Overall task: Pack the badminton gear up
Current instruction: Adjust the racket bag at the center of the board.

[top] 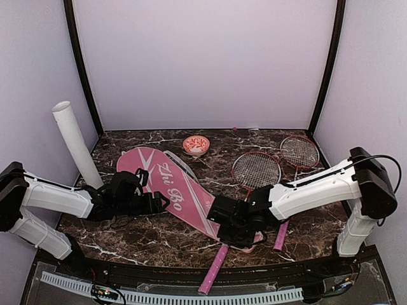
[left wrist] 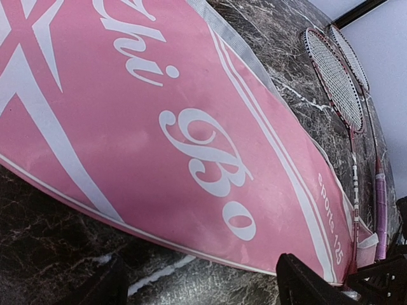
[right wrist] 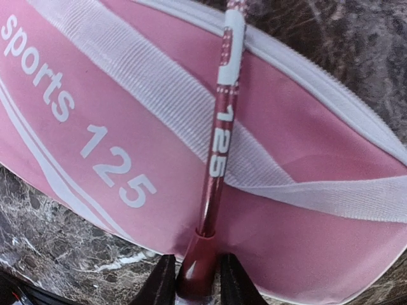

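At the near edge of the counter (top: 127, 238), the pink handle of the near racket (top: 256, 170) overhangs toward the arm bases. Its shaft lies on top of the narrow end of the cover (top: 172, 184), not inside it. The right gripper (right wrist: 197, 283) stands narrow, with both fingers still closing around the dark red cone where shaft meets handle. The left gripper (left wrist: 200, 267) hangs wide and holds nothing, above the long edge of the cover, which lies flat at mid-counter. Further back on the right, the far racket (top: 299, 151) rests untouched on the marble. The bowl (top: 196, 145) sits near the back wall. The tube (top: 75, 141) leans at the far left corner. No shuttlecocks can be made out. Judgement: packing is at an early stage. Nothing is visibly stowed, and both rackets remain outside the cover.
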`<state>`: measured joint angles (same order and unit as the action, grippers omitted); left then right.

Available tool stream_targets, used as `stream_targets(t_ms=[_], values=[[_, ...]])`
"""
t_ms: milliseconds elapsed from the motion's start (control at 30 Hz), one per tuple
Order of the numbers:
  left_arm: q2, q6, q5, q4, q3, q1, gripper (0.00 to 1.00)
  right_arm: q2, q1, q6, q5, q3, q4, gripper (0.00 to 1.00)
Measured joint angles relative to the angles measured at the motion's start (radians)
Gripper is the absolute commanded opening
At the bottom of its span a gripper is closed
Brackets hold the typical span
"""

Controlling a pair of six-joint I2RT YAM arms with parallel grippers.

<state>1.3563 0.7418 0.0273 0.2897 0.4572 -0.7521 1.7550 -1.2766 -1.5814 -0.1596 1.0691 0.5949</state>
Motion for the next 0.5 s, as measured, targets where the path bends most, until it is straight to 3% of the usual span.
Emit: stream_targets(t_ms=[167,367,500], values=[[0.005,0.003,0.0,0.0,0.0,0.0,0.83,-0.072,0.0,-0.035,-0.035,-0.044,0.034,0.16],[0.012,0.011,0.002,0.0,0.004,0.0,0.83,-0.192,0.006,-0.04,-0.082,-0.093,0.072,0.01],[0.04,0.027,0.001,-0.002,0.026,0.0,0.82,-0.295,0.05,0.008,-0.09,-0.174,0.07,0.0]])
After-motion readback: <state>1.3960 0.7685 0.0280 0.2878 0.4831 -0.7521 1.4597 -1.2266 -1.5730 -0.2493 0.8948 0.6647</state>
